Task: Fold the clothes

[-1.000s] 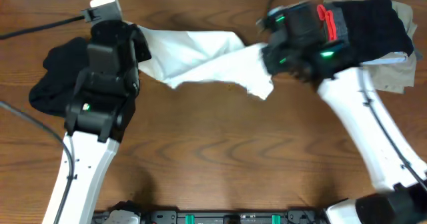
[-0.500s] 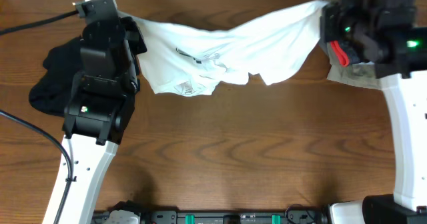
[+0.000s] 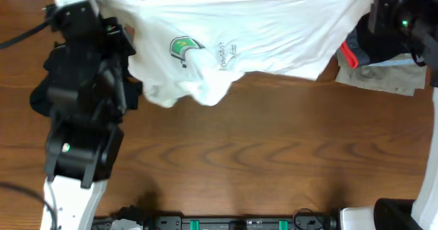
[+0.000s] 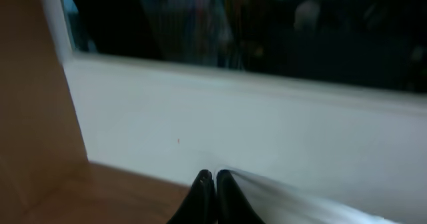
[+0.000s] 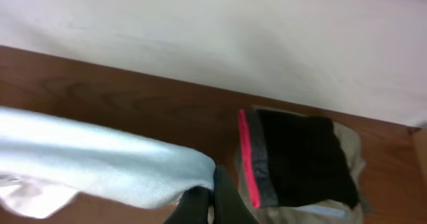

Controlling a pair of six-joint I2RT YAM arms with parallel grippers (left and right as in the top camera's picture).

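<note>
Spread now: large white fabric T-shirt with the green-and-yellow print (image 3: 274,31) has gone from a bunched rope to a wide sheet over the brown wooden table (image 3: 260,161).
Step looks like shake-out before laying flat. Its low edge sags mid-table, and a crumpled black garment (image 3: 41,96) waits at left. At the far edge, left gripper (image 4: 215,179) and right gripper (image 5: 212,189) are each pinched tight on a shirt edge. Next I'd expect the left one to let go, leaving the shirt hanging from the right.

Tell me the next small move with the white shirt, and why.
Probably open the left gripper and let the white shirt hang from the right one. The left gripper and right gripper each pinch one end. It hangs stretched above the far edge, its lower hem bunched below the green print, so it needs laying flat before any fold.
</note>
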